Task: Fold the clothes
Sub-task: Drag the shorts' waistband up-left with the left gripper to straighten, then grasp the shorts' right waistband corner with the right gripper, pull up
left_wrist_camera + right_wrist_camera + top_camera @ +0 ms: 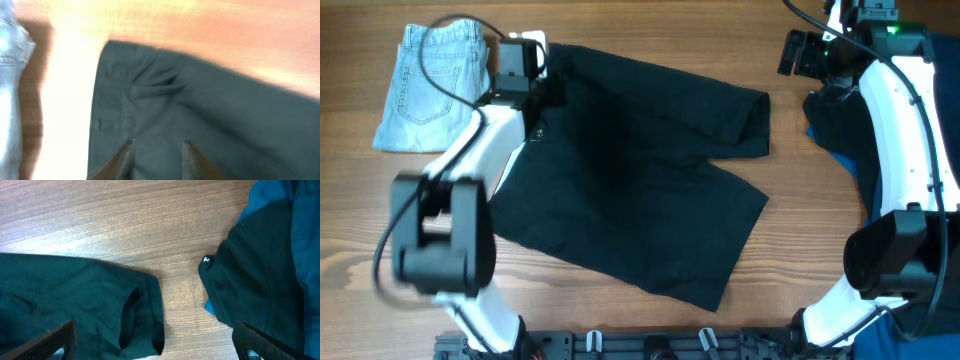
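Note:
Black shorts (pixel 630 180) lie spread flat across the middle of the table. My left gripper (pixel 542 88) hovers over their far left corner; in the left wrist view the gripper (pixel 157 147) has its fingers (pixel 125 156) parted, with flat, slightly wrinkled black cloth (pixel 210 120) showing between them and nothing pinched. My right gripper (pixel 798 52) is at the far right. It stands wide open (pixel 154 330) above bare wood, between a leg hem of the shorts (pixel 145 315) and a pile of dark garments (pixel 260 265).
Pale-blue denim shorts (pixel 430 85) lie folded at the far left, and their edge shows in the left wrist view (pixel 10 75). The dark blue and black pile (pixel 840 125) lies under the right arm (pixel 900 130). The wooden table (pixel 800 230) shows around the garments.

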### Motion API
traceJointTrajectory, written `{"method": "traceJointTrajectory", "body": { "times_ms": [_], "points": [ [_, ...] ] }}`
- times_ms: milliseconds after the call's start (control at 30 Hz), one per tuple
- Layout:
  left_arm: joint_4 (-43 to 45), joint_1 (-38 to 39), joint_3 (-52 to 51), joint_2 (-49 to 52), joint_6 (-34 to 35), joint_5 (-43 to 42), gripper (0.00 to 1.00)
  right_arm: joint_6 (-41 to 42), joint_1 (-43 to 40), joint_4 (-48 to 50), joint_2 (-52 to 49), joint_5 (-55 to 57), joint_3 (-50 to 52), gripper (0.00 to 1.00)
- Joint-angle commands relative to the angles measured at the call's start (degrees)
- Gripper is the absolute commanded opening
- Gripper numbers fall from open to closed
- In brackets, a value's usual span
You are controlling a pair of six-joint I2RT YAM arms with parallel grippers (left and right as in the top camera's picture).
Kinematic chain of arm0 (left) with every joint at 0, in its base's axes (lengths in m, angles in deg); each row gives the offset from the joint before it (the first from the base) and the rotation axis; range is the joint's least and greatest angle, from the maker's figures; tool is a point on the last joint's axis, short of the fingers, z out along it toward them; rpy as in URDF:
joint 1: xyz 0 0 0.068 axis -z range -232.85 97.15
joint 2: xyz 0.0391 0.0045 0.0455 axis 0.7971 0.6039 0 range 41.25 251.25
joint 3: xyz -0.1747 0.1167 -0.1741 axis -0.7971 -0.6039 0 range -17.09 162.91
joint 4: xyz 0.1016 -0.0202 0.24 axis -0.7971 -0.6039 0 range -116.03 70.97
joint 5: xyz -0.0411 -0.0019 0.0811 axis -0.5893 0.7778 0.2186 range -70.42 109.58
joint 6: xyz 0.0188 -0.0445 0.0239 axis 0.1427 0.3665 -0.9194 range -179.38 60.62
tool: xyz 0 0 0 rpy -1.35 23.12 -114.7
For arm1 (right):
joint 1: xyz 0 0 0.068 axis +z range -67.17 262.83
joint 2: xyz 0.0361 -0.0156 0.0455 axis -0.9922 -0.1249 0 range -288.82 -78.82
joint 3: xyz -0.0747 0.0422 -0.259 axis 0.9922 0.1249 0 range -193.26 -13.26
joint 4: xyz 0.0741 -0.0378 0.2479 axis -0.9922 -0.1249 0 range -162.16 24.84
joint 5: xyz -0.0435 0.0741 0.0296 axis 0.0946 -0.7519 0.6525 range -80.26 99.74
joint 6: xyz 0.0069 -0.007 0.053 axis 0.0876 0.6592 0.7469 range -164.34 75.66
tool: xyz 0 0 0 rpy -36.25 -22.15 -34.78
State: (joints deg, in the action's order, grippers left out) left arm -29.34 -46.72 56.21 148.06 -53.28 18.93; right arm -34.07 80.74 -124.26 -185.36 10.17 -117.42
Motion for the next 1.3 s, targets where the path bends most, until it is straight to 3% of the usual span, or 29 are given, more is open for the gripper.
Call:
{"method": "traceJointTrajectory", "body": {
  "times_ms": [0, 133, 200, 267, 300, 333, 367, 400, 433, 733, 833, 933, 967, 1000, 1167, 1267],
  "points": [
    [-6.91, 0.33, 1.36, -15.52, 10.1, -1.25, 0.47, 0.35, -0.09, 0.04, 0.24, -0.48, 0.04, 1.0],
    [-16.87, -1.09, 1.36, -26.77, 11.28, -1.22, 0.46, 0.5, -0.07, 2.51, 0.24, -0.55, 0.04, 1.0],
    [-19.71, -1.97, 1.33, -29.03, 10.95, -1.01, 0.6, 1.27, -0.09, 1.99, 0.26, -2.62, 0.02, 1.0],
    [-22.4, -3.23, 1.33, -30.05, 10.84, 0.5, 0.64, 1.29, -0.09, -1.77, 0.26, -8.13, 0.02, 1.0],
    [-23.06, -3.69, 1.33, -30.03, 10.84, 0.72, 0.75, 1.25, -0.07, -3.32, 0.2, -10.03, 0.11, 0.97],
    [-24.28, -4.22, 1.33, -29.83, 10.86, 0.7, 1.0, 1.22, -0.07, -4.81, 0.15, -11.06, 0.61, 0.78],
    [-25.11, -4.46, 1.33, -29.66, 10.86, 0.7, 1.0, 1.29, -0.07, -5.99, 0.15, -11.02, 1.18, 0.41],
    [-25.55, -4.44, 1.33, -29.55, 10.86, 0.68, 1.0, 1.33, -0.02, -6.49, 0.15, -11.04, 2.1, 0.12],
    [-25.62, -4.44, 1.33, -29.53, 10.86, 0.7, 1.0, 1.49, -0.02, -6.78, 0.15, -11.06, 3.17, 0.04],
    [-25.57, -4.44, 1.33, -29.27, 10.86, 0.68, 1.0, 1.05, 0.9, 8.02, 0.15, -21.49, 21.73, 0.04],
    [-25.57, -4.44, 1.33, -29.27, 10.86, 0.7, 1.0, 1.09, 1.95, 14.71, 0.15, -24.09, 26.45, 0.12],
    [-25.57, -4.44, 1.33, -29.22, 10.86, 0.7, 1.0, 1.81, 3.08, 17.68, 0.13, -25.33, 28.35, 0.32],
    [-25.57, -4.44, 1.33, -29.22, 10.86, 0.7, 1.0, 1.86, 4.04, 19.08, 0.13, -25.29, 28.87, 0.44],
    [-25.57, -4.44, 1.33, -29.22, 10.86, 0.7, 1.0, 1.92, 4.57, 19.58, 0.02, -24.79, 28.87, 0.48],
    [-25.57, -4.44, 1.33, -29.22, 10.86, 0.7, 1.0, 2.67, 6.91, 21.09, 0.02, -18.4, 28.87, 0.49],
    [-25.57, -4.44, 1.33, -29.22, 10.86, 0.7, 1.0, 7.72, 7.37, 20.94, 0.02, -11.45, 28.87, 0.5]
  ]
}}
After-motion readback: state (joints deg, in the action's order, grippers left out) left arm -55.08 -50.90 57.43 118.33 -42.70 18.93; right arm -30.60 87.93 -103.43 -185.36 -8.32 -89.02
